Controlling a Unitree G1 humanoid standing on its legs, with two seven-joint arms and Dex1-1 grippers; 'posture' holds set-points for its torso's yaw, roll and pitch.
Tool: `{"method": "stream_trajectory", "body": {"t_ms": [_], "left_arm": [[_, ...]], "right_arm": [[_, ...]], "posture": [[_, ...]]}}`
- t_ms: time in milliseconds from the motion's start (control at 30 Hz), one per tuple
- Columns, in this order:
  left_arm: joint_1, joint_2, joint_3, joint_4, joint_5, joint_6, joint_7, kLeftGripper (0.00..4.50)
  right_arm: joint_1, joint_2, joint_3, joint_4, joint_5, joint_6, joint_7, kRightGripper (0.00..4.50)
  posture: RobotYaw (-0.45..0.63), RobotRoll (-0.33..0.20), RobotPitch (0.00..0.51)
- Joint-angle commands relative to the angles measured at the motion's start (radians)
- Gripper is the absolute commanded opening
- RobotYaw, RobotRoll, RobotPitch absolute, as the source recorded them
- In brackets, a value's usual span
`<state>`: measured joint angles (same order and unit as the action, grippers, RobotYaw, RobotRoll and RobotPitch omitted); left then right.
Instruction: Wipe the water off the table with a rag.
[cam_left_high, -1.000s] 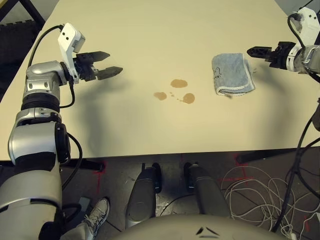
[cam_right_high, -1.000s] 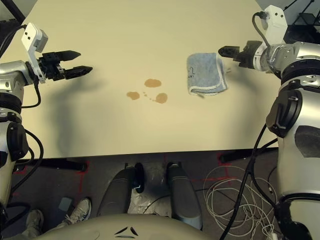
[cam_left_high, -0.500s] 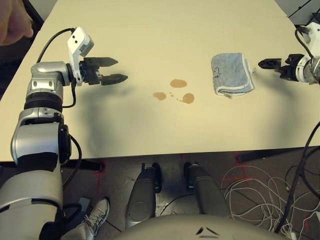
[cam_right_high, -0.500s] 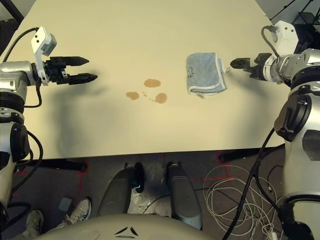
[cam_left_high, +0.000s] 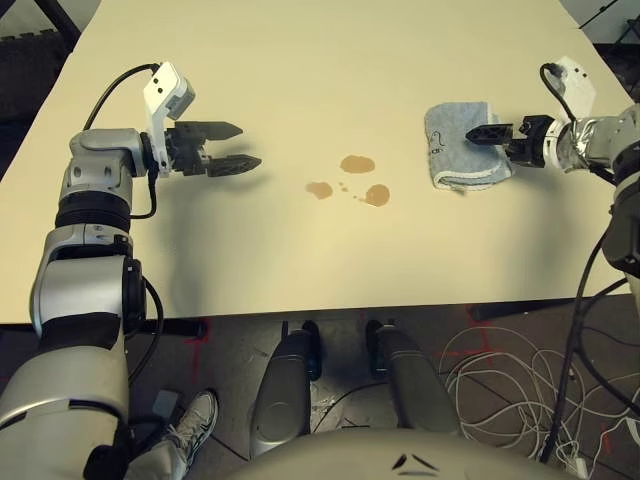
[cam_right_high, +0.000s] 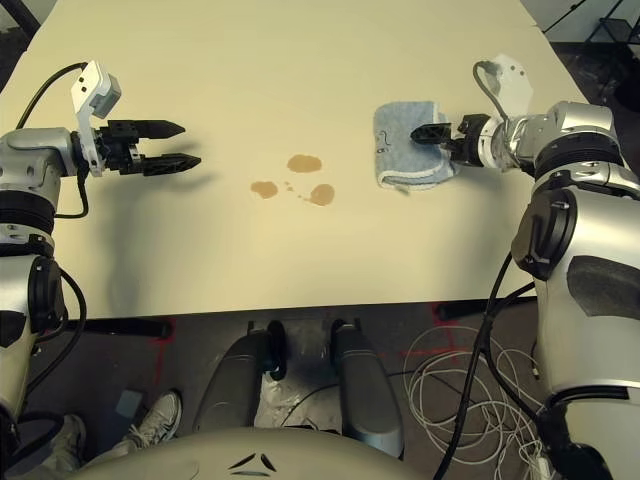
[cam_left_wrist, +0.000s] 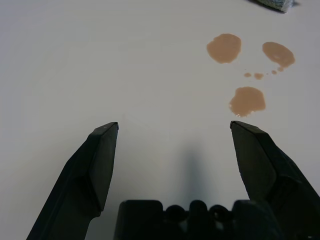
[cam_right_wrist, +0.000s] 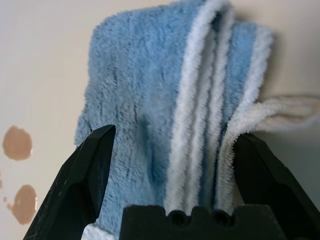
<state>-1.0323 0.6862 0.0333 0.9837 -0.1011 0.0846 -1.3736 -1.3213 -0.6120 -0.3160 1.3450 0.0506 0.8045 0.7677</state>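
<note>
The folded blue-grey rag (cam_left_high: 455, 150) lies on the right part of the cream table (cam_left_high: 300, 60). My right gripper (cam_left_high: 474, 133) reaches in from the right, over the rag's right edge. In the right wrist view it (cam_right_wrist: 175, 137) stands open, its fingers (cam_right_wrist: 92, 165) straddling the rag's (cam_right_wrist: 135, 90) white-edged folds. Three small tan puddles of water (cam_left_high: 357, 165) sit mid-table, left of the rag, also seen in the left wrist view (cam_left_wrist: 247, 100). My left gripper (cam_left_high: 248, 146) hovers open at the left, pointing toward the puddles, nothing between its fingers.
The table's front edge (cam_left_high: 330, 305) runs across below the puddles. Beyond it, white cables (cam_left_high: 510, 380) are coiled on the floor at the right. A person's shoe (cam_left_high: 195, 420) shows at the lower left.
My right gripper has moved left from beside the rag to over its right edge. My left gripper drifted slightly toward the puddles. A hand seen at the top left is gone.
</note>
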Motion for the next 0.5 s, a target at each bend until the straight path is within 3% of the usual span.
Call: {"method": "stream_trajectory", "body": {"t_ms": [33,500], "left_arm": [[0.025,-0.001,0.006,-0.022,-0.016,0.012,-0.003,4.50],[0.015,-0.018,-0.002,-0.012,-0.011,0.013,0.013,4.50]], "right_arm": [[0.013,0.030,-0.017,0.014,0.022,0.008,-0.018,4.47],[0.024,0.057,-0.016,0.012,0.026,-0.010,-0.035,4.47]], "posture": [[0.09,0.000,0.292],[0.08,0.000,0.294]]}}
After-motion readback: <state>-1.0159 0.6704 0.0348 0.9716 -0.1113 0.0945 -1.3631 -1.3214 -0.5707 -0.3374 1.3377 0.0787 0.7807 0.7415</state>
